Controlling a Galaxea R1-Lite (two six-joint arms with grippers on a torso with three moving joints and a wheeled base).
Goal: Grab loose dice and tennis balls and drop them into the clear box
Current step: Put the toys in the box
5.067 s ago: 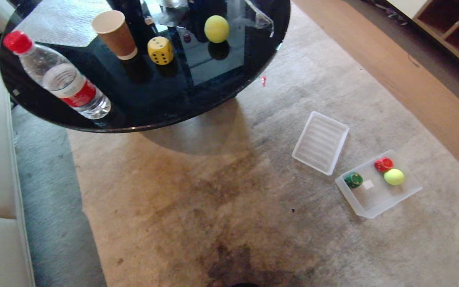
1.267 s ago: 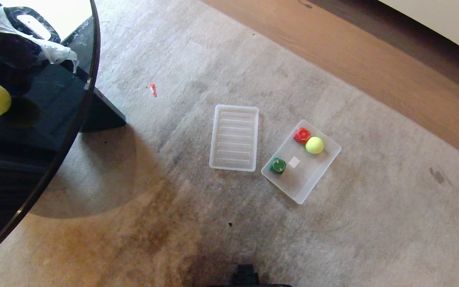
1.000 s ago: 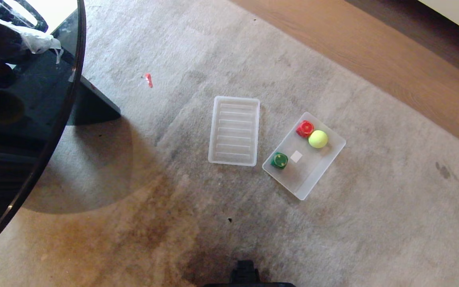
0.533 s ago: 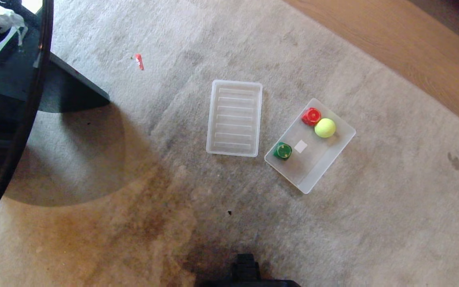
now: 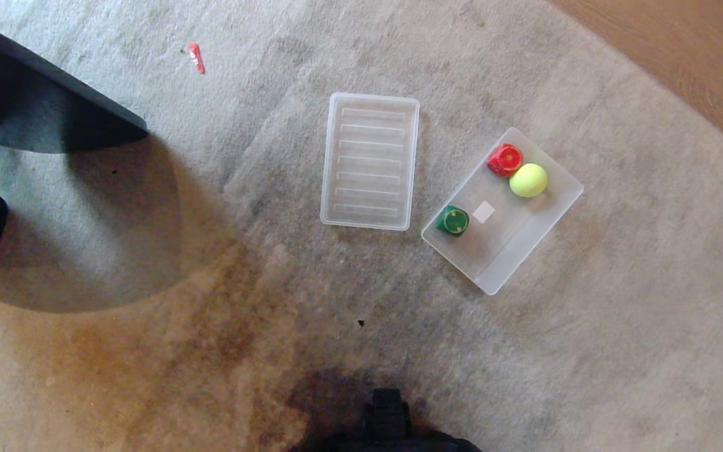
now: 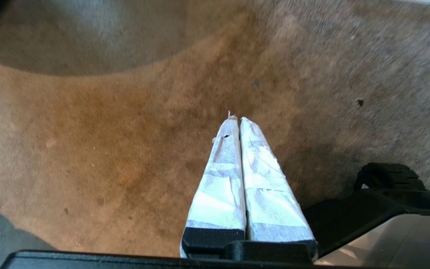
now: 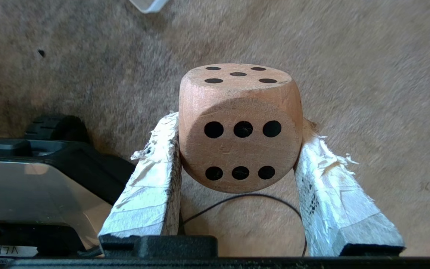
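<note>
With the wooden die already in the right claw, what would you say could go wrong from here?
1. The right claw pinches the beige wooden die only by its fingertips, so it may slip out over the carpet.
2. The shallow translucent plastic box has low walls; a dropped die could bounce out, or onto the ribbed lid close beside it.

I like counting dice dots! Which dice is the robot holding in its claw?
The beige wooden die, clamped in the right claw. The red die and green die sit in the clear box.

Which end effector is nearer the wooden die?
Right. The right end effector grips the wooden die between its fingers above the carpet. The left end effector is shut and empty, with no die in its view.
</note>
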